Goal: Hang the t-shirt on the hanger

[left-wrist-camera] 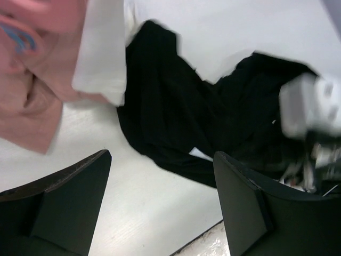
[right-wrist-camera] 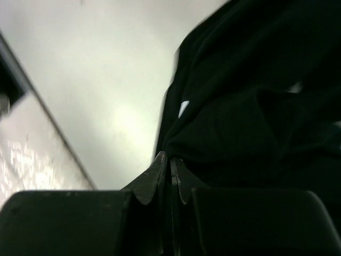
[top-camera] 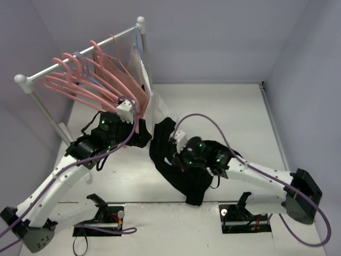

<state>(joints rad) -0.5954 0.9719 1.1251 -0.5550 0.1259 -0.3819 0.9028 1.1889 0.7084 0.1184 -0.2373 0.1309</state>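
Note:
The black t-shirt [top-camera: 184,181] lies crumpled on the white table between the arms. It also shows in the left wrist view [left-wrist-camera: 176,122] with a small white label [left-wrist-camera: 201,154], and in the right wrist view [right-wrist-camera: 250,106]. My right gripper [top-camera: 175,153] is shut [right-wrist-camera: 170,157] on a fold of the t-shirt's edge. My left gripper [top-camera: 139,134] is open and empty [left-wrist-camera: 160,154], well above the table near the t-shirt's left side. Several pink hangers [top-camera: 74,85] hang on the rack at the back left.
The rack rail [top-camera: 80,53] also carries a dusty-pink garment [top-camera: 120,74] and a white garment [top-camera: 141,69], which hang down near my left gripper [left-wrist-camera: 32,106] [left-wrist-camera: 101,48]. Two black stands [top-camera: 101,213] [top-camera: 240,210] sit at the near edge. Grey walls enclose the table.

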